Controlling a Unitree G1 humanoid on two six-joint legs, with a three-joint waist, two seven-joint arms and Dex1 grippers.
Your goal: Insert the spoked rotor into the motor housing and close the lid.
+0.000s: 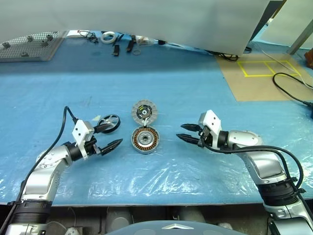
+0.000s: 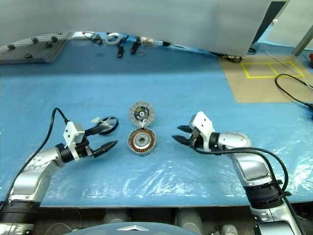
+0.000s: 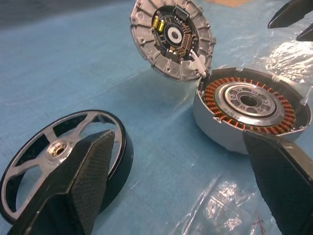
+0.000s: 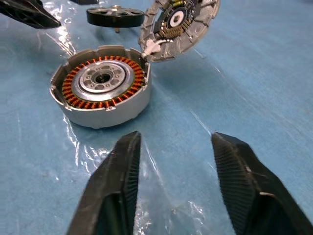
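Note:
The motor housing (image 1: 145, 140) sits on the blue sheet at the centre, its copper windings facing up. Behind it, the ribbed lid (image 1: 144, 112) stands tilted up on edge against the housing's rim, with its inner face and dark hub showing. The black spoked rotor (image 1: 108, 123) lies to the housing's left. My left gripper (image 1: 113, 135) is open, with one finger (image 3: 83, 181) just in front of the rotor and nothing held. To the right of the housing, my right gripper (image 1: 180, 131) is open and empty, pointing at it from a short way off.
A clear plastic film (image 1: 161, 174) covers the sheet's near part. At the far edge lie a grey pegboard (image 1: 29, 46), a white tape roll (image 1: 108, 36) and small dark tools (image 1: 116, 49). A brown board (image 1: 264, 76) with yellow tape and a black cable (image 1: 288, 88) are at the right.

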